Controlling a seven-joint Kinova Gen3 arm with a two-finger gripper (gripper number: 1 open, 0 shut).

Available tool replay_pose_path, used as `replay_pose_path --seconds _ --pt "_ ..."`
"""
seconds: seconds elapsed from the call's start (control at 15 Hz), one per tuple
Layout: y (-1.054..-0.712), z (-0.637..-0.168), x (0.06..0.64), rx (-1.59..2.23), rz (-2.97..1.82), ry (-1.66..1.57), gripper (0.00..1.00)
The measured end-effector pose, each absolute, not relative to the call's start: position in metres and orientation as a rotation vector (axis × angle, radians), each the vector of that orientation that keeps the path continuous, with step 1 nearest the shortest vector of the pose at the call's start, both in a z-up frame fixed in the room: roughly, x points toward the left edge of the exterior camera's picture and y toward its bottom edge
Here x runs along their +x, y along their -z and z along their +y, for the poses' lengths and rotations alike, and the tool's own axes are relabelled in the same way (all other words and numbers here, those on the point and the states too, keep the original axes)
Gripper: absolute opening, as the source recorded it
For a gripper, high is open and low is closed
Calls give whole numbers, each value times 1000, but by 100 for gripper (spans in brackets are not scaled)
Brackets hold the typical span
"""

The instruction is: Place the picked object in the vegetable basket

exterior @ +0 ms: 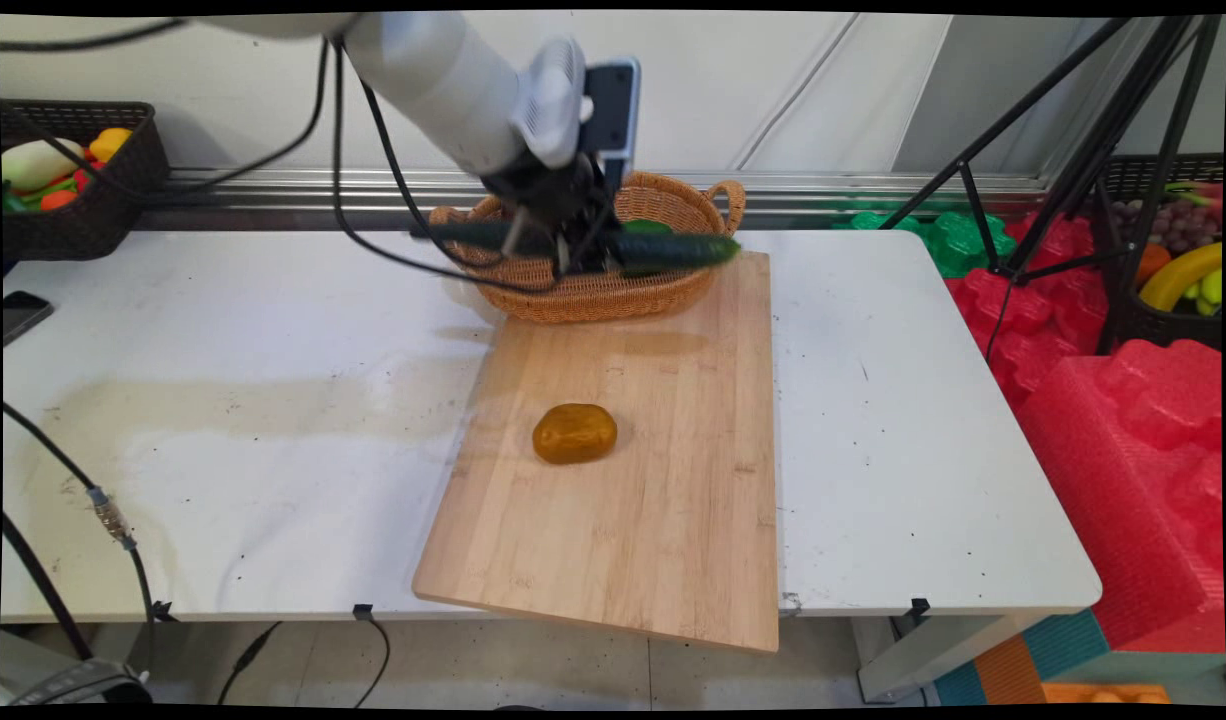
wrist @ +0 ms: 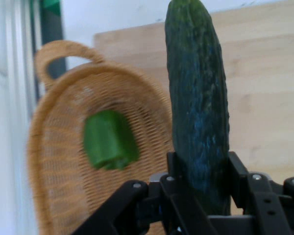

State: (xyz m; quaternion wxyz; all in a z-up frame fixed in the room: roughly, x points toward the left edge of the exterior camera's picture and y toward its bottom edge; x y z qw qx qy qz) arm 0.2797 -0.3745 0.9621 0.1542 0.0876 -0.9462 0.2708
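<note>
My gripper (exterior: 573,262) is shut on a long dark green cucumber (exterior: 673,248), held level above the near rim of a wicker basket (exterior: 593,295). In the hand view the cucumber (wrist: 198,98) rises between the two fingers (wrist: 237,171) and hangs over the board's far edge. A green pepper (wrist: 109,139) lies inside the basket (wrist: 54,161); it shows in the main view as a green patch (exterior: 648,228) behind the cucumber. A brownish-yellow potato (exterior: 574,433) rests on the wooden cutting board (exterior: 663,520), well below the gripper.
A dark basket of toy vegetables (exterior: 68,180) stands at the table's back left. A phone (exterior: 18,312) lies at the left edge. Red and green foam blocks (exterior: 1123,420), a tripod (exterior: 1063,190) and a fruit basket (exterior: 1178,270) are off the table to the right.
</note>
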Motion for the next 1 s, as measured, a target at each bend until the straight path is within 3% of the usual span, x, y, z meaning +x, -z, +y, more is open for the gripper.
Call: replay_pose_path --seconds 0.47,1.0 --pt "-991 -415 320 157 -2824 -929 0" --pt "-961 -479 359 141 -2940 -899 0"
